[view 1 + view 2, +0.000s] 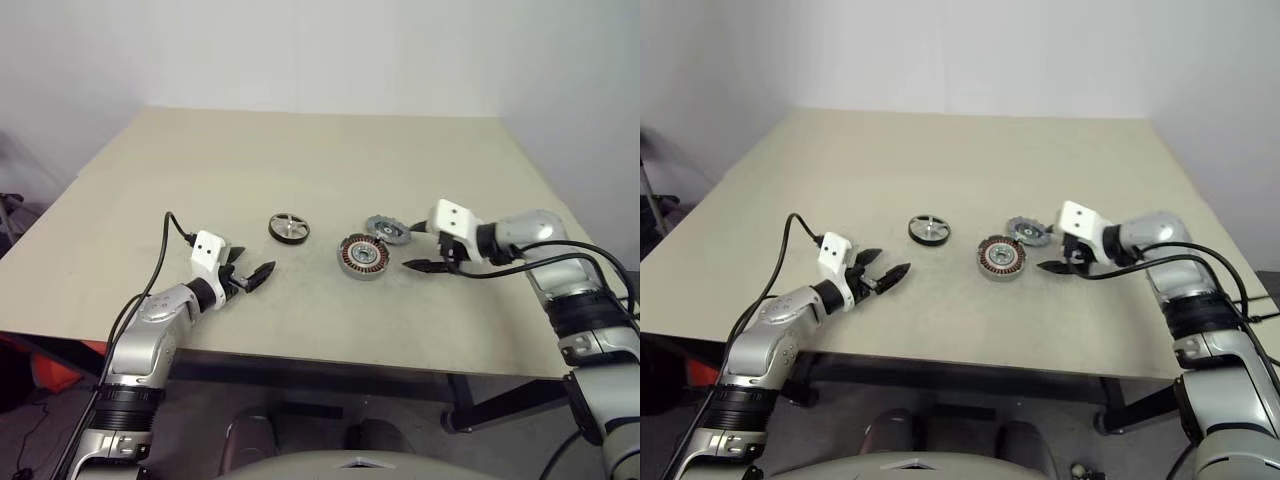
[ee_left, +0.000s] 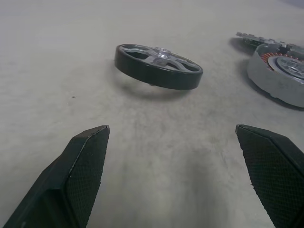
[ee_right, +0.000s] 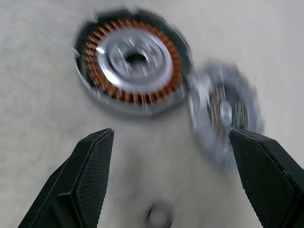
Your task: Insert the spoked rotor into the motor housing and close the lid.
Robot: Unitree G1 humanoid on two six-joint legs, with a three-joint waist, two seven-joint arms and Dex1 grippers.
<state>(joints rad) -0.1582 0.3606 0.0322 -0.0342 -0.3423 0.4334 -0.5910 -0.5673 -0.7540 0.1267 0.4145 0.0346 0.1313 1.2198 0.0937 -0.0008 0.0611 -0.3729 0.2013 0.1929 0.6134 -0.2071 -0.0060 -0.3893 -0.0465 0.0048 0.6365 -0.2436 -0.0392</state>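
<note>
Bare bench (image 1: 300,160) lies between the wide-spread left pincer (image 1: 252,274) and the spoked rotor (image 1: 289,228) — nothing stands in that lane; the rotor sits alone, with free room all round; the lid (image 1: 386,230) lies just beside the motor housing (image 1: 363,256), narrowing the right pincer's (image 1: 428,250) way on that side; the far bench is bare.

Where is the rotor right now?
In the head views the rotor lies alone on the table, left of the housing, ahead of the open left gripper.
</note>
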